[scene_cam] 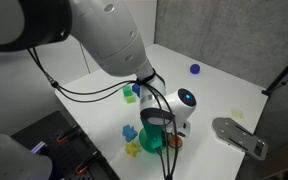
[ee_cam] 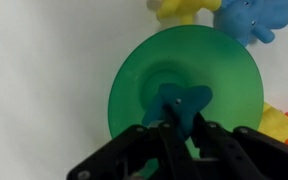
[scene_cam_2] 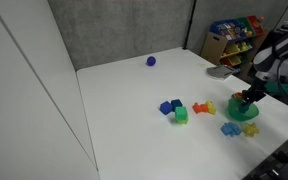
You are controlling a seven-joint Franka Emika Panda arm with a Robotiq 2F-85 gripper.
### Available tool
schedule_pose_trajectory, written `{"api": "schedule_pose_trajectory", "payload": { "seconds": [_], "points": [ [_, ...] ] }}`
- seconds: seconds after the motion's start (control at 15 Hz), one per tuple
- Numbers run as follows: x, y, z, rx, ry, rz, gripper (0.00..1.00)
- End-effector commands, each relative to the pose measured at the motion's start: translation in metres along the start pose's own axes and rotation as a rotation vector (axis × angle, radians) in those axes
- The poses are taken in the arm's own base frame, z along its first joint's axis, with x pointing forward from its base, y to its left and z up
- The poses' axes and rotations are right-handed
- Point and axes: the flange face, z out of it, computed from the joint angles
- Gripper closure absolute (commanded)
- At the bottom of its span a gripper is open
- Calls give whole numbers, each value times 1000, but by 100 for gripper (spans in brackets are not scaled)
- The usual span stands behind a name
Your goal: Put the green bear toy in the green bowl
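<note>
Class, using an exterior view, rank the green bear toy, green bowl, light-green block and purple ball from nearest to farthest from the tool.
1. green bear toy: gripped in the tool, clearest in the wrist view.
2. green bowl: directly beneath the tool.
3. light-green block: mid-table, beside the blue block.
4. purple ball: near the back wall.

**Bowl's boxed in on two sides, plenty of room elsewhere**

Wrist view: the round bright green plastic bowl point(ee_cam: 134, 85) has toys just beside its rim along the top and right of the frame. There's a yellow plastic figure point(ee_cam: 180, 8), a lumpy blue plastic figure point(ee_cam: 252, 20), and a yellow-orange one point(ee_cam: 276, 120) at the right edge. Left of the bowl it's bare white tabletop point(ee_cam: 34, 70), so that side is clear. The bowl's mouth is taken up by the black gripper point(ee_cam: 181, 122) clamped on the green bear toy point(ee_cam: 184, 98). In an exterior view, blue and green square blocks point(scene_cam_2: 170, 107) clump mid-frame, a small purple ball point(scene_cam_2: 151, 61) sits alone upper centre, and the tabletop's left part is free.
</note>
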Motion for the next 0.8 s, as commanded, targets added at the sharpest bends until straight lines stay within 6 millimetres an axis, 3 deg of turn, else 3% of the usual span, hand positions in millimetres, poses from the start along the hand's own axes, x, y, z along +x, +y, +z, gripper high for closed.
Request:
{"api": "schedule_pose_trajectory", "payload": {
  "seconds": [0.0,0.2,0.27,0.33,0.73],
  "points": [
    [12,0,10,18,8,-35,93],
    [14,-3,16,23,2,-48,93],
    [14,-3,16,21,-6,-50,70],
    [12,-4,15,30,-13,-56,54],
    [-3,-45,-25,49,-22,-96,8]
  ]
}}
